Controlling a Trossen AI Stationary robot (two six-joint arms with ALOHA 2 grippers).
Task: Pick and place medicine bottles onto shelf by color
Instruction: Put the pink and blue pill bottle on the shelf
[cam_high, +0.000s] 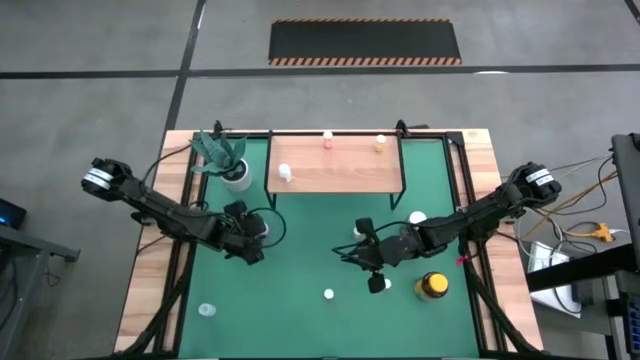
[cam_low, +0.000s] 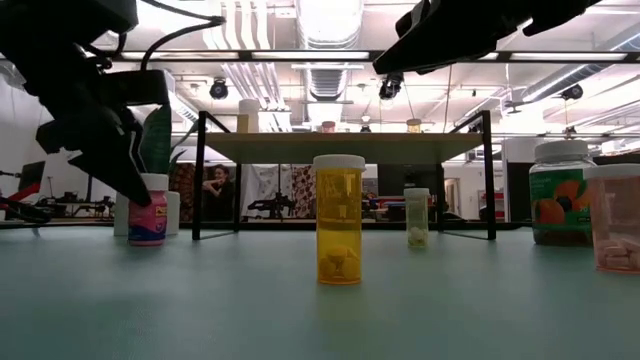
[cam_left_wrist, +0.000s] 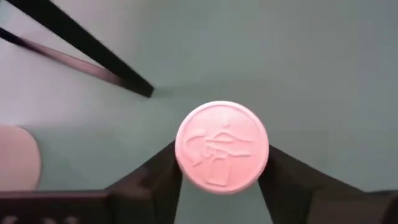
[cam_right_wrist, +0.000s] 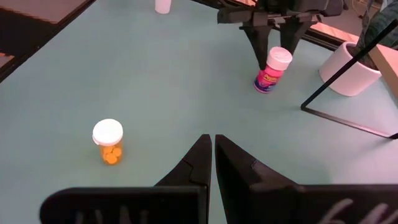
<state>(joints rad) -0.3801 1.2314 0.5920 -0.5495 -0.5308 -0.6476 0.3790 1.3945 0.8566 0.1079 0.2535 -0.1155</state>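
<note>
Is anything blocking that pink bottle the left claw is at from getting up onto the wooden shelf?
Nothing visible does. The left gripper straddles the pink bottle beside the shelf, whose front stretch is bare. The potted plant stands off to one side, not between them.

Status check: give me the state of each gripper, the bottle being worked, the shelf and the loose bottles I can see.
Left gripper: fingers around the pink bottle, which is upright on the mat.
Right gripper: shut, empty, above the mat.
Shelf: three bottles standing on it.
Orange bottle: upright, capped, free.
Yellow jar: upright, yellow lid on.
Plant pot: upright by the shelf.
</note>
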